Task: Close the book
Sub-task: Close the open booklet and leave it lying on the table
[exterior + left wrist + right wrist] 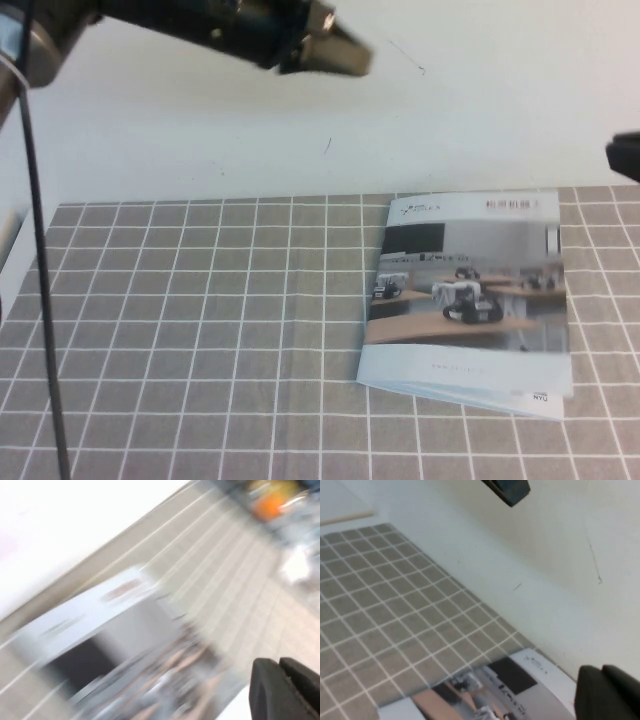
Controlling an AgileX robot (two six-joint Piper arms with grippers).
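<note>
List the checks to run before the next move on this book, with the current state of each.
1. The book is shut, cover facing up: ok.
2. It lies flat on the checked cloth: ok.
3. The left tool is raised clear of the book, beyond the cloth's far edge: ok.
4. The right tool is clear of the book, at the table's right side: ok.
5. The pages at the book's near edge are fully pressed down: cannot tell.
</note>
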